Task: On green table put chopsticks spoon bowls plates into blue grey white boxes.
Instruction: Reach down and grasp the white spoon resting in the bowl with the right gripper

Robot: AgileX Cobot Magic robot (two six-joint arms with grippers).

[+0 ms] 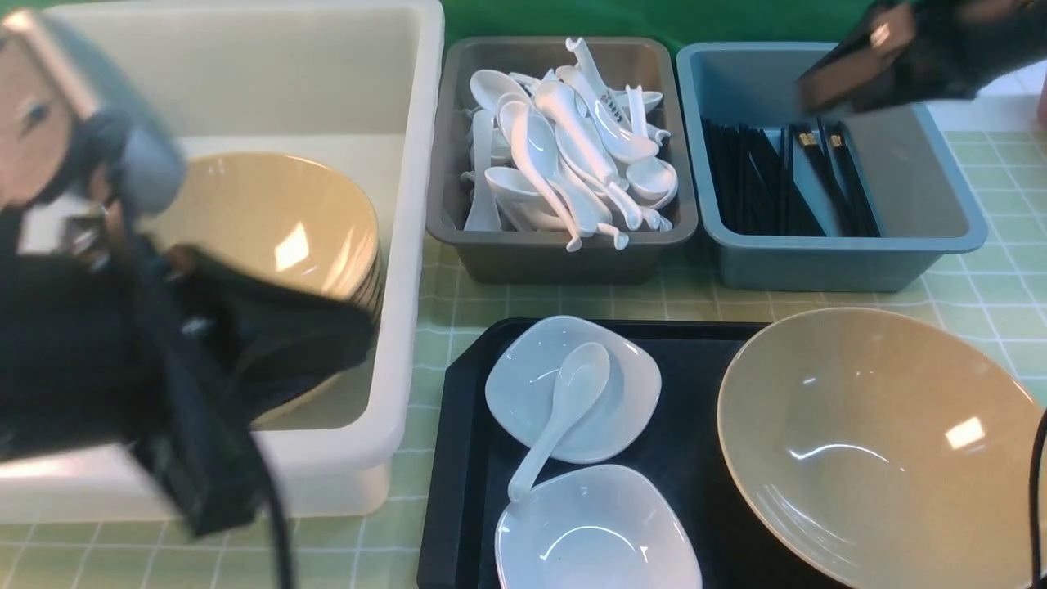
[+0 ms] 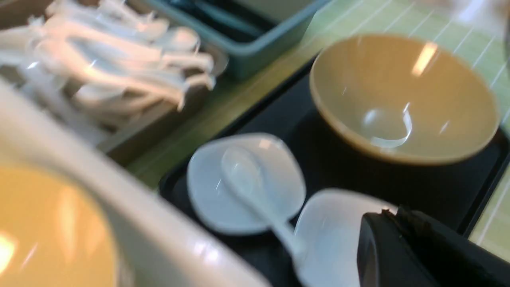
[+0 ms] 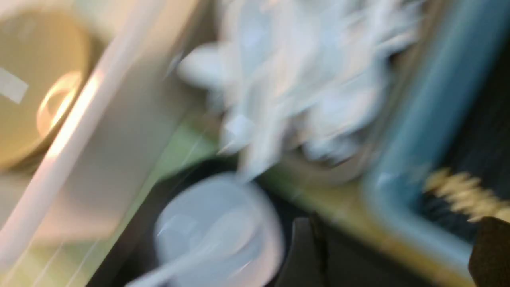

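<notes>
On the green table point(image 1: 981, 286) stand the white box point(image 1: 409, 245) holding stacked bowls point(image 1: 278, 221), the grey box point(image 1: 556, 262) full of spoons point(image 1: 572, 147), and the blue box point(image 1: 818, 266) holding chopsticks point(image 1: 777, 180). In front of them lie two plates point(image 1: 630, 401) point(image 1: 593, 532), a spoon point(image 1: 556, 421) across the farther plate, and a wide bowl point(image 1: 875, 442). My left gripper point(image 2: 392, 211) is shut and empty, blurred above the white box's right side point(image 1: 327, 331). My right gripper point(image 3: 396, 247) stands open and empty above the blue box point(image 1: 826, 86).
A flat black tray point(image 1: 466, 458) carries the plates, the spoon and the loose bowl. The wide bowl overhangs the tray's right side. The grey and blue boxes stand side by side right behind the tray, the white box to its left. Both wrist views are smeared by motion.
</notes>
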